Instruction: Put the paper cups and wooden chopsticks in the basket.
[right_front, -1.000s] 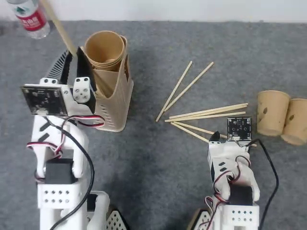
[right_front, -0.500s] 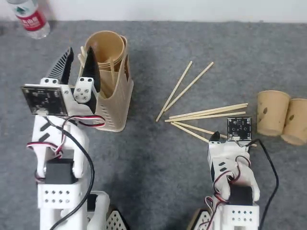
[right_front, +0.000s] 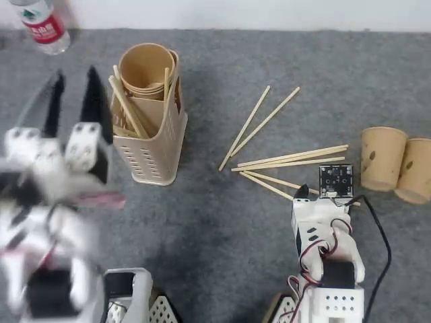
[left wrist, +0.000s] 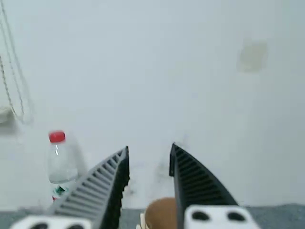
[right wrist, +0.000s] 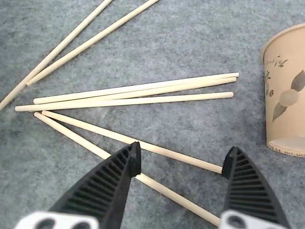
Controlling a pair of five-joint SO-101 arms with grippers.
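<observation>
Since the earlier frames the left gripper has been drawn away from the basket toward 9 o'clock, and the chopstick formerly held above the basket is now seen leaning inside it among the basket chopsticks. Its jaws are spread apart with nothing between them and are pointed toward 12 o'clock, while the left arm behind them is smeared by motion. A water bottle is seen at 11 o'clock on the table, beyond the open fingers. The nested paper cups are stood in the far end of the basket, which is placed at 10 o'clock of the table's centre. Several loose chopsticks are scattered on the grey mat at 2 o'clock of centre. The right gripper is held low over the nearest two sticks, its jaws wide apart and empty, with the right arm folded back at 5 o'clock. Two loose paper cups are set just beside each other at 3 o'clock.
</observation>
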